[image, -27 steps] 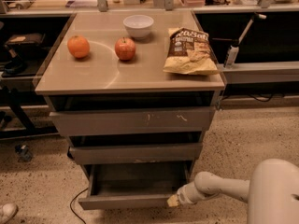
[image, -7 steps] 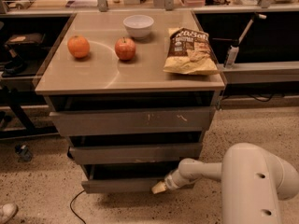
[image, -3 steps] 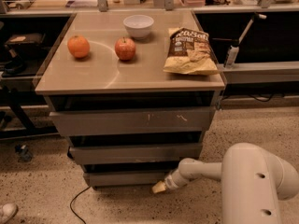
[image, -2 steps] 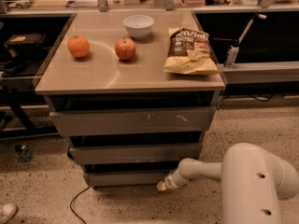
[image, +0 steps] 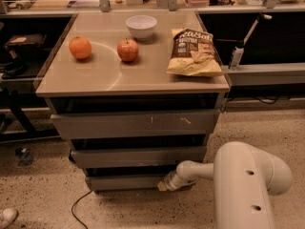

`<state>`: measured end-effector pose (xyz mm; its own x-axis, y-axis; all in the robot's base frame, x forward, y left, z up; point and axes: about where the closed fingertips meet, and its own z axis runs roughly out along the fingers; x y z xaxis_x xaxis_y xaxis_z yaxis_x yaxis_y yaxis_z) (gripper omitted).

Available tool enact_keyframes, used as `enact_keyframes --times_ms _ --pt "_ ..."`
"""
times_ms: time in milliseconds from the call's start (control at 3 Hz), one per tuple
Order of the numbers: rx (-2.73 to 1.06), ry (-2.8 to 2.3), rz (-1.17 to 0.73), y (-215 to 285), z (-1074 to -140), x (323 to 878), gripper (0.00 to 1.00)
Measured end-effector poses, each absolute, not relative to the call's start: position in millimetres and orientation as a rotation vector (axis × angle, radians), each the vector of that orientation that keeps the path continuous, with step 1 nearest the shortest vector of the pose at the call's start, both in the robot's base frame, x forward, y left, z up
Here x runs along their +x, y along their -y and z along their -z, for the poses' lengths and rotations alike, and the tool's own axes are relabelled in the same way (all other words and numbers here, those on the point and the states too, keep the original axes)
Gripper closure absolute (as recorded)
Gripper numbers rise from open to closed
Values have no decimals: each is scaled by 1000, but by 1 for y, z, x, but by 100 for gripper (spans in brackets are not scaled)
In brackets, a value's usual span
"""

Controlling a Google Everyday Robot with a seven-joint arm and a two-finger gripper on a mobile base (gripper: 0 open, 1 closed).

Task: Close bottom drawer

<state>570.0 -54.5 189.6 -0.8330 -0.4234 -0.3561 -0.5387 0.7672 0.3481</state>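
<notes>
The bottom drawer point(image: 126, 182) is the lowest, narrowest grey-brown front of the cabinet point(image: 133, 123). It sits pushed in, with only its flat front showing and no tray in view. My gripper point(image: 163, 185) is at the end of the white arm point(image: 190, 172), low on the right, with its tip against the right end of the bottom drawer's front.
On the cabinet top lie an orange point(image: 80, 47), an apple point(image: 127, 49), a white bowl point(image: 141, 26) and a chip bag point(image: 194, 51). A cable point(image: 78, 205) runs on the floor at the front left. A shelf point(image: 264, 73) stands to the right.
The bottom drawer has gone from pulled out, with its tray showing, to pushed in. My gripper followed it in toward the cabinet and is a little further in than a second ago.
</notes>
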Motion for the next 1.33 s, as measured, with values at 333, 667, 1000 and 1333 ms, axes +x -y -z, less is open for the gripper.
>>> enact_keyframes --times_ms 333,667,1000,1333 --pt "-746 -2685 -614 51 -192 589 100" --pt "-741 -2672 -589 50 -194 602 100" --pt "-741 -2672 -588 50 -194 602 82" --pt "-741 -2672 -588 50 -194 602 58"
